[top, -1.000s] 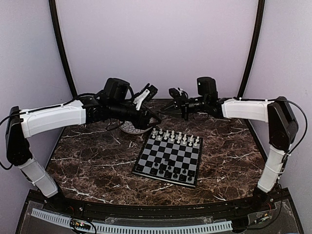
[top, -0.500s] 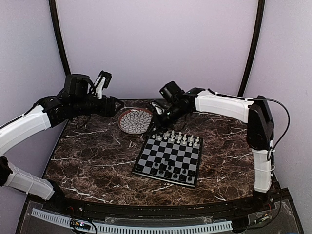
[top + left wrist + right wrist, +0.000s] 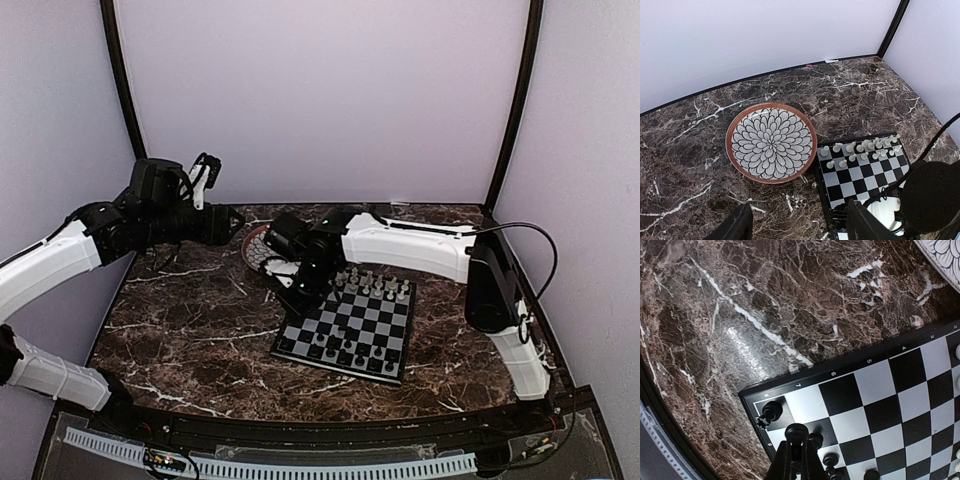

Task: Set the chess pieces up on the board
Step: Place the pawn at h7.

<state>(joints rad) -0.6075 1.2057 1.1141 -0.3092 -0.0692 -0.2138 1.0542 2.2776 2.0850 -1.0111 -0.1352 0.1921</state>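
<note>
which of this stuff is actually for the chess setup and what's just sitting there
For the job:
- board
- white pieces on its far rows
- black pieces on its near rows
- one black piece pinched in the right pincer

Just lying about:
- patterned plate, empty, beside the board
</note>
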